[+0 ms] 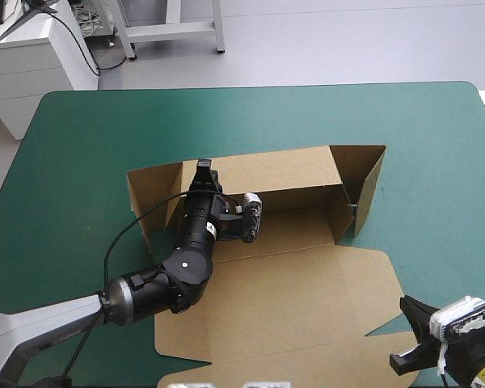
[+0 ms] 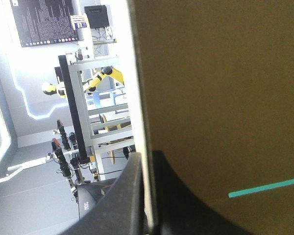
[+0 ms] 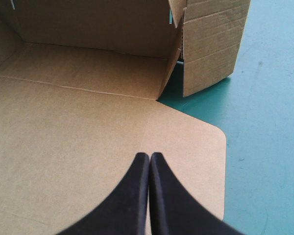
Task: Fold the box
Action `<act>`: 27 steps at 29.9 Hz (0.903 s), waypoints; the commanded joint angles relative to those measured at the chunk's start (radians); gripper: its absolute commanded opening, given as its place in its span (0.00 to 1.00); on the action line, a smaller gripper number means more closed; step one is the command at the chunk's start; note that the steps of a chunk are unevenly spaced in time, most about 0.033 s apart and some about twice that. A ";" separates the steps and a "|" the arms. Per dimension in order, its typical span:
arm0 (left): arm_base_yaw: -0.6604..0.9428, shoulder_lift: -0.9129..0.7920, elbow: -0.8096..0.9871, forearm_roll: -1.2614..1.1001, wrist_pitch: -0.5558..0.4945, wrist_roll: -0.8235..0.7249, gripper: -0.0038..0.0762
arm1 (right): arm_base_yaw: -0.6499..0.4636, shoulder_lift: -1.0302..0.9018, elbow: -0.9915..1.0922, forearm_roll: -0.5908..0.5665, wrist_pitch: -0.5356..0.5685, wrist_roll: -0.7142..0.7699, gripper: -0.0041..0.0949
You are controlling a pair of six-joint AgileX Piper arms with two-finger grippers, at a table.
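The left gripper [image 1: 202, 171] [image 2: 146, 157] is at the box's far wall, toward its left end, its black fingers pinched on that wall's top edge, one on each side of the board. The brown box [image 1: 307, 275] [image 3: 63, 137] lies mid-table on the teal-green cover [image 1: 81, 145], with its far and right walls raised and its lid flat toward the near edge. The right gripper [image 3: 150, 155] is at the lid's near right corner, fingers pressed together, holding nothing.

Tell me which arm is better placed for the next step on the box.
Left, probably: the left hand is shut on the raised far wall of the box, ready to work it. The right hand is shut, empty, over the flat lid's corner.
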 commanded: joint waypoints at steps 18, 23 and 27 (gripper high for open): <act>-0.071 -0.027 -0.006 0.011 -0.031 -0.014 0.04 | -0.008 0.016 -0.024 0.003 -0.080 -0.005 0.03; -0.073 -0.027 -0.006 0.011 -0.031 -0.070 0.04 | -0.008 0.020 -0.024 -0.056 -0.081 -0.008 0.20; -0.075 -0.027 -0.006 0.020 -0.031 -0.113 0.04 | -0.008 0.038 -0.028 -0.169 -0.081 0.127 0.57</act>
